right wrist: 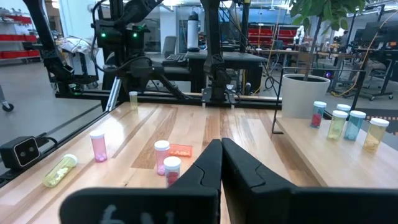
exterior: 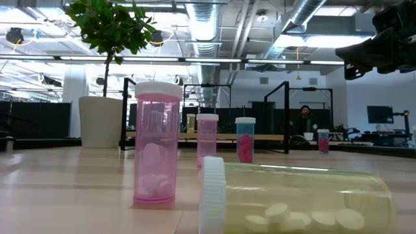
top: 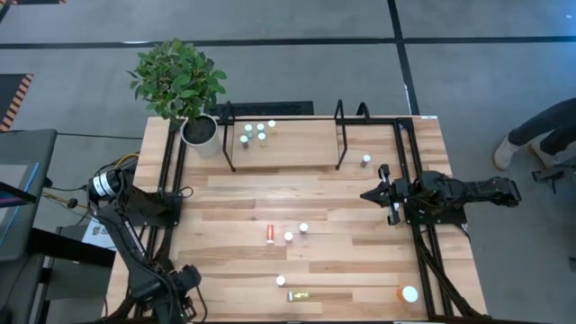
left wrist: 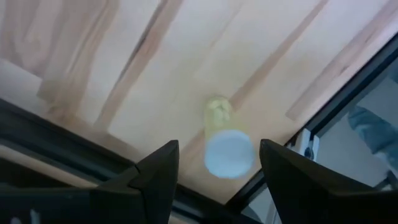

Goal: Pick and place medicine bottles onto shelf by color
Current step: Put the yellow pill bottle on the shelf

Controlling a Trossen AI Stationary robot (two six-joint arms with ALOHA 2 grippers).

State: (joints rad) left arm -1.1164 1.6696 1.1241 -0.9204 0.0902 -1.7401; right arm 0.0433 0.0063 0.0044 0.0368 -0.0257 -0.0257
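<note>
Item: small cylindrical medicine bottles with white round caps.

- Five clear-tinted bottles (top: 256, 133) stand upright, clustered on the light-wood shelf with black tube frame (top: 297, 148), near the potted green plant (top: 180, 85).
- One small bottle (top: 366, 160) stands just beside the shelf's right end.
- Red bottle (top: 270, 234) lies flat mid-table.
- Yellow translucent bottle (top: 299, 295) lies on its side near the front edge, pills visible.
- Orange bottle (top: 407, 293) sits at the front right.

Left gripper (left wrist: 217, 168): fingers apart, empty, over the yellow bottle. Right gripper (top: 369, 194): fingers together, empty, above the table's right side.
</note>
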